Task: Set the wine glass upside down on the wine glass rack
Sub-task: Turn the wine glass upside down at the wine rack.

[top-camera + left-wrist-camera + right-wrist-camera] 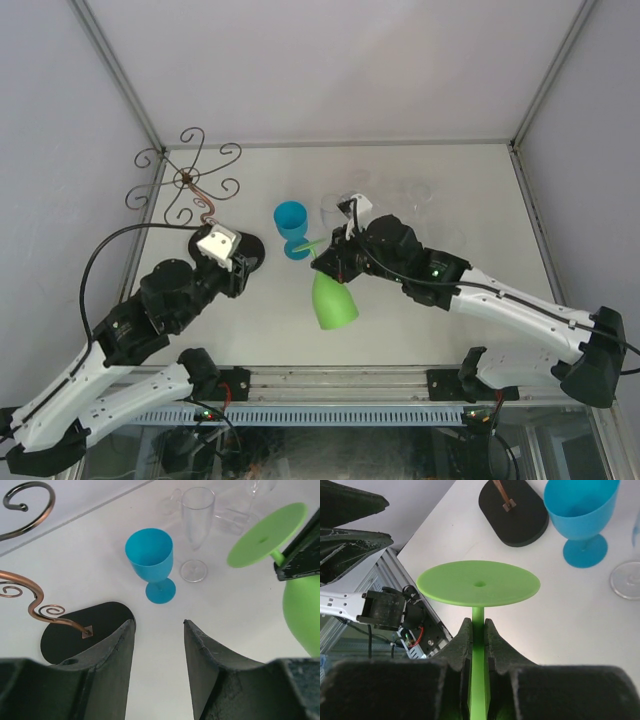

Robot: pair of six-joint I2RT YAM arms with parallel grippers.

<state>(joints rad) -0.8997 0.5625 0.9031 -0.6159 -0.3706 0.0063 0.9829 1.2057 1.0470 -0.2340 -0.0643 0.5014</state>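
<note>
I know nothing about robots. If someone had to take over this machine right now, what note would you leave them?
Right gripper: shut on the stem of the green wine glass, which is held tilted in the air with its foot pointing away from the wrist.
Left gripper: open and empty, raised near the black base of the wine glass rack.
The rack's scroll arms carry nothing.
A blue glass and clear glasses stand upright nearby.
Done: glass picked up.
Left: carry it to the rack, hang it bowl-down on an arm, then release.
</note>
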